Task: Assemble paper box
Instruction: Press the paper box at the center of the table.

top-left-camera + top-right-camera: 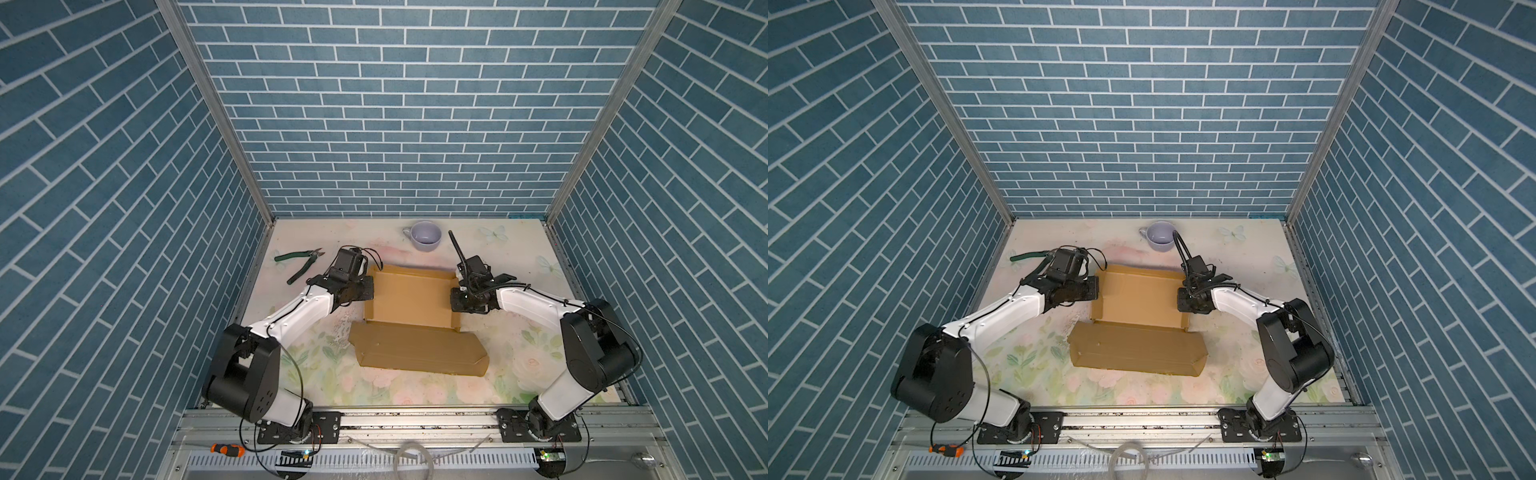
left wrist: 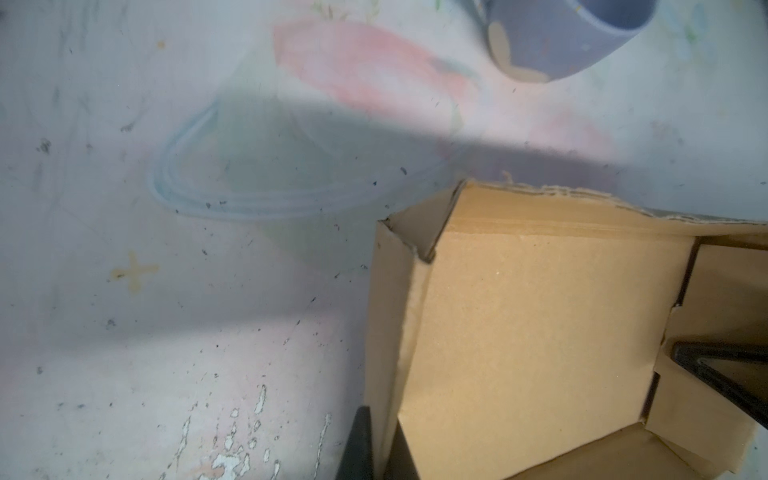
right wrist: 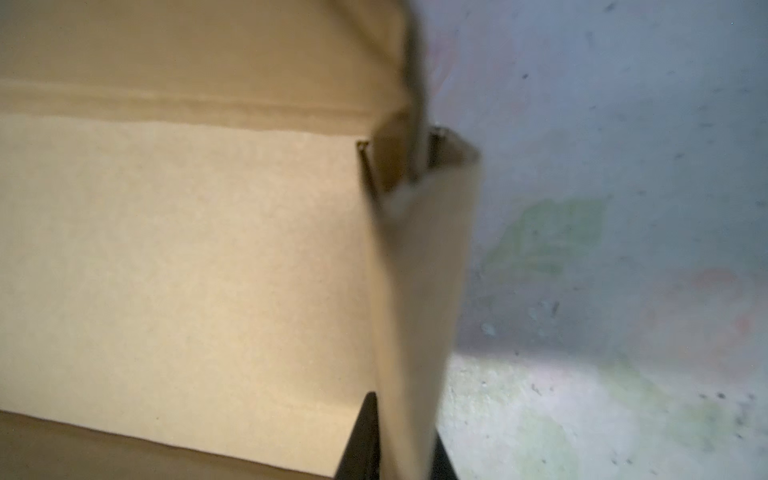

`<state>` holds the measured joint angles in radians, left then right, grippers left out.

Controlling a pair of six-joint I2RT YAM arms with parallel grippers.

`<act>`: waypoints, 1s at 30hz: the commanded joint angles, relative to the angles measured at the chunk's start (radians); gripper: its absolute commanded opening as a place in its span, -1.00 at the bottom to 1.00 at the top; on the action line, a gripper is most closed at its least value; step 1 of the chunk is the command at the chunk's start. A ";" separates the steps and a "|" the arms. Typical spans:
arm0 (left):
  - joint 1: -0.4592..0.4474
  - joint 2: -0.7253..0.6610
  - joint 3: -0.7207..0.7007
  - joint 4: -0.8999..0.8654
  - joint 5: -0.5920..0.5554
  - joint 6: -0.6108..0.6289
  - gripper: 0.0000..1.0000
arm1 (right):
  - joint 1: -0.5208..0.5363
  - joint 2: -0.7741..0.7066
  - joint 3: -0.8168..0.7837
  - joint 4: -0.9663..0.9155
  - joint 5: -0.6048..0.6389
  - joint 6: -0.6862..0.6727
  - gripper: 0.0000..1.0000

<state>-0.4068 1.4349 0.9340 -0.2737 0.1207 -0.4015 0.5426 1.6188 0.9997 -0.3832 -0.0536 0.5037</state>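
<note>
In both top views I am seeing the paper box sitting in the middle of the table as a shallow open tray. Its wide flap is lying flat toward the arm bases. The left gripper is meeting the box's left wall and the right gripper its right wall. A cup is standing beyond the box.

In the left wrist view, the left gripper is pinching the side wall, clenched on the cardboard.

In the right wrist view, which is blurred, the right gripper is closing on the opposite wall.
</note>
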 commanded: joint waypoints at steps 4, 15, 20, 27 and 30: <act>-0.025 -0.108 -0.077 0.184 -0.012 -0.029 -1.00 | 0.033 -0.077 -0.001 -0.008 0.200 -0.056 -1.00; -0.064 -0.082 -0.082 0.186 -0.015 -0.087 -1.00 | 0.072 0.020 0.066 -0.085 0.372 -0.086 -1.00; -0.063 -0.046 -0.077 0.170 -0.025 -0.091 -1.00 | 0.091 0.059 0.100 -0.113 0.431 -0.092 -0.83; -0.063 -0.030 -0.077 0.162 -0.015 -0.103 -1.00 | 0.121 0.126 0.151 -0.175 0.517 -0.090 -1.00; -0.063 -0.025 -0.080 0.164 -0.016 -0.107 -1.00 | 0.122 0.135 0.158 -0.180 0.503 -0.077 -0.86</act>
<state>-0.4644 1.4109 0.8463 -0.1387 0.0818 -0.4908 0.6621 1.7279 1.1309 -0.4839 0.3660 0.4667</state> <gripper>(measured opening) 0.070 0.086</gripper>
